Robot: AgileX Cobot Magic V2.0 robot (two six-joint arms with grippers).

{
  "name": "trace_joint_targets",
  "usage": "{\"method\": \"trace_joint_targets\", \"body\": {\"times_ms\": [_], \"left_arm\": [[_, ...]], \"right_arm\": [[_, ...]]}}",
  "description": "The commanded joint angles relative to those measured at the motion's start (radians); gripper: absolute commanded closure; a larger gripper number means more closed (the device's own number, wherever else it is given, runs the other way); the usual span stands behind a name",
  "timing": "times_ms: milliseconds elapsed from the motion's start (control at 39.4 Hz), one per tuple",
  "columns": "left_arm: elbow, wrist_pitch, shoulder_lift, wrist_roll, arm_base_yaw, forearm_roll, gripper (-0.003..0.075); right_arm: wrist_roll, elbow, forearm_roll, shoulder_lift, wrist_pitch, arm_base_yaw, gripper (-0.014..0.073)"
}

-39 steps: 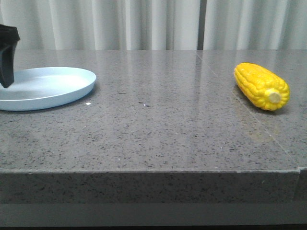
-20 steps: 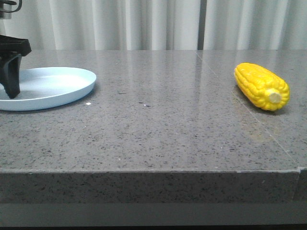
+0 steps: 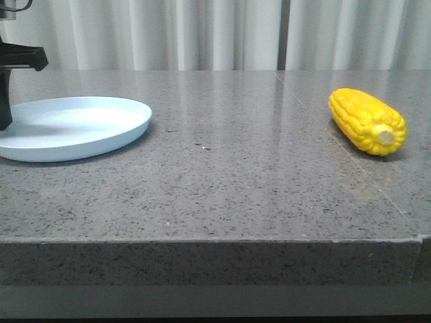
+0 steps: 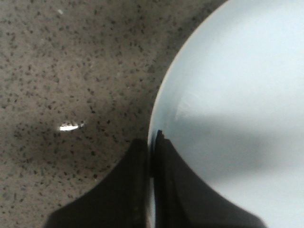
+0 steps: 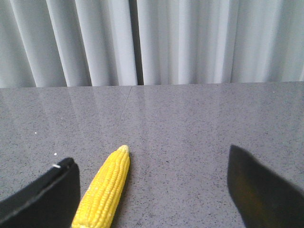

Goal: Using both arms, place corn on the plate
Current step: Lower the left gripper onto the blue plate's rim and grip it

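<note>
The pale blue plate (image 3: 74, 128) lies on the grey stone table at the far left. My left gripper (image 3: 5, 114) shows only in part at the left edge of the front view. In the left wrist view, my left gripper (image 4: 152, 142) is shut on the rim of the plate (image 4: 237, 71), one finger outside the rim and one inside. The yellow corn (image 3: 367, 121) lies at the far right, stub end toward the front. In the right wrist view, my right gripper (image 5: 149, 159) is open and empty, with the corn (image 5: 107, 190) between its fingers, close to one finger (image 5: 47, 199).
The speckled grey table (image 3: 236, 188) has a front edge low in the front view and a seam (image 3: 337, 145) running back near the corn. A white curtain (image 3: 215, 33) hangs behind the table.
The plate has slid to the right across the table, its near rim held by my left gripper. The corn has not moved.
</note>
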Motion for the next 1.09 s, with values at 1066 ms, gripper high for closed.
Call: {"method": "trace_joint_targets", "body": {"times_ms": [1066], "left_arm": [[-0.15, -0.019, 0.068, 0.234, -0.11, -0.464, 0.0505]], "right_arm": [[-0.004, -0.037, 0.006, 0.014, -0.081, -0.005, -0.0057]]}}
